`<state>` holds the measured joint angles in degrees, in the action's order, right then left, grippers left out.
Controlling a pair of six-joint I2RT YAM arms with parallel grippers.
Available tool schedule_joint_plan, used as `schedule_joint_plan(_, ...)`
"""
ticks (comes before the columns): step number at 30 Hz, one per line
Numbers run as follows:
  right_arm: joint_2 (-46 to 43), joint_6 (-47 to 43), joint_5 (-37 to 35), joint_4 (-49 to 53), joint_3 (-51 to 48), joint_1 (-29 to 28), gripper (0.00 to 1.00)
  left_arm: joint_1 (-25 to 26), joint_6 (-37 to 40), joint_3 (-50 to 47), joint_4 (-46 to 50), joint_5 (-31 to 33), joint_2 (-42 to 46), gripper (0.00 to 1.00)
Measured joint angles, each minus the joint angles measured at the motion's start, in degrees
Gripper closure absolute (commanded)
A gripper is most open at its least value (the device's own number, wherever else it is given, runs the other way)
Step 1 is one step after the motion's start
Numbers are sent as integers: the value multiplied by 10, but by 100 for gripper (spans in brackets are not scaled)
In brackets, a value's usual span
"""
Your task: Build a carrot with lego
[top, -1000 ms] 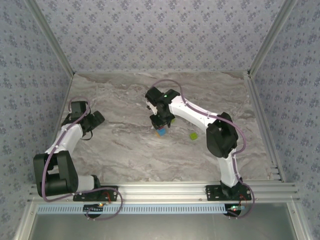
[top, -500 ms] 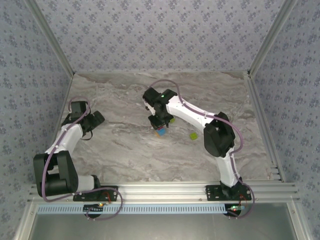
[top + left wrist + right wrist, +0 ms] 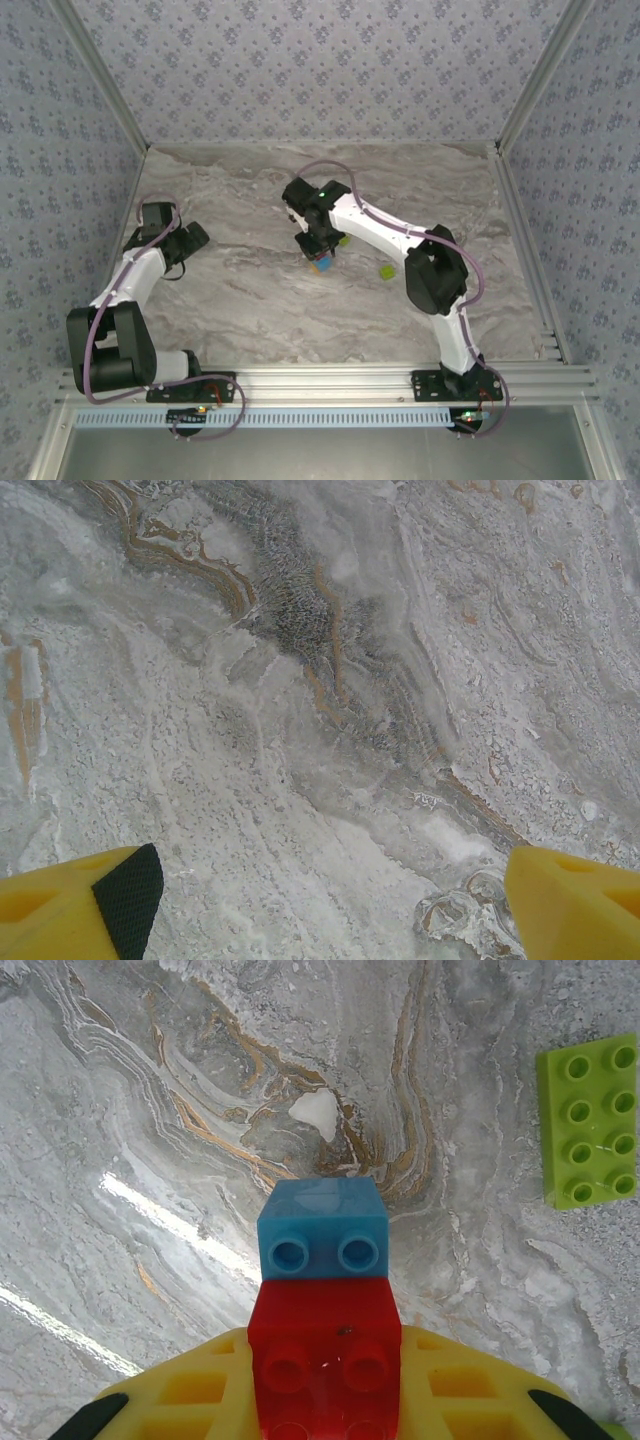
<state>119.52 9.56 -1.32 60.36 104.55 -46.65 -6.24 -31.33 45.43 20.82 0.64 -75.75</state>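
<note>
My right gripper [image 3: 325, 1405] is shut on a red brick [image 3: 325, 1355], its yellow fingers [image 3: 170, 1400] pressed against both sides. A blue brick [image 3: 322, 1230] is joined to the red one's far end and points down at the marble table. From above, this small stack [image 3: 321, 264] sits under the right gripper [image 3: 319, 247] near the table's middle. A lime-green brick [image 3: 590, 1125] lies flat on the table to the right of the stack. My left gripper [image 3: 330, 915] is open over bare marble, at the table's left side [image 3: 190, 240].
A lime-green brick [image 3: 386, 271] lies right of the stack, and a second lime piece [image 3: 343, 241] shows just beside the right gripper. Patterned walls and aluminium rails [image 3: 520, 100] close in the table on three sides.
The right arm has shifted slightly left with the stack still in its grip. The left arm has not moved.
</note>
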Motion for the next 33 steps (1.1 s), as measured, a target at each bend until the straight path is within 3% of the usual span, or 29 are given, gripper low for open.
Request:
schedule_joint_plan(18, -18, 1, -3, -50, -48, -4, 74, 0, 0, 0, 0, 0, 0, 10)
schedule_joint_plan(33, 11, -16, -2, 47, 70, -18, 74, 0, 0, 0, 0, 0, 0, 10)
